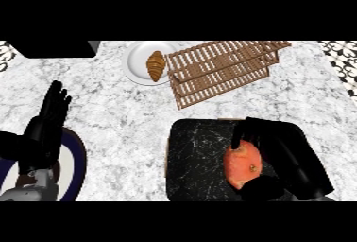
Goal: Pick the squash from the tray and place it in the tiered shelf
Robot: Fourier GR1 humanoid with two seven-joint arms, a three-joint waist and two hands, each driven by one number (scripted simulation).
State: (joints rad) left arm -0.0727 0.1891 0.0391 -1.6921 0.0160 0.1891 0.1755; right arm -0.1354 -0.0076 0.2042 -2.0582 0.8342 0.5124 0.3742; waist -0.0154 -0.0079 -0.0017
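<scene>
Where the dark tray point(199, 160) fills the lower middle of the frame, the squash point(243, 166) lies on its right half — an orange-red, elongated body with a paler, mottled patch near its upper end. The right hand point(289, 158) comes in from the lower right and wraps it: black fingers point(250, 132) curl over the squash's top end and the thumb point(261, 188) hooks under its bottom end, so the squash sits in the hollow of the hand, touching the tray as far as can be seen. At upper centre stands the wooden tiered shelf point(223, 68), slatted, well apart from the squash. Just left of it, a white plate point(137, 61) holds a croissant point(157, 65). At the left edge the left hand point(47, 125) rests open, fingers up, over a blue-rimmed plate point(78, 163).
</scene>
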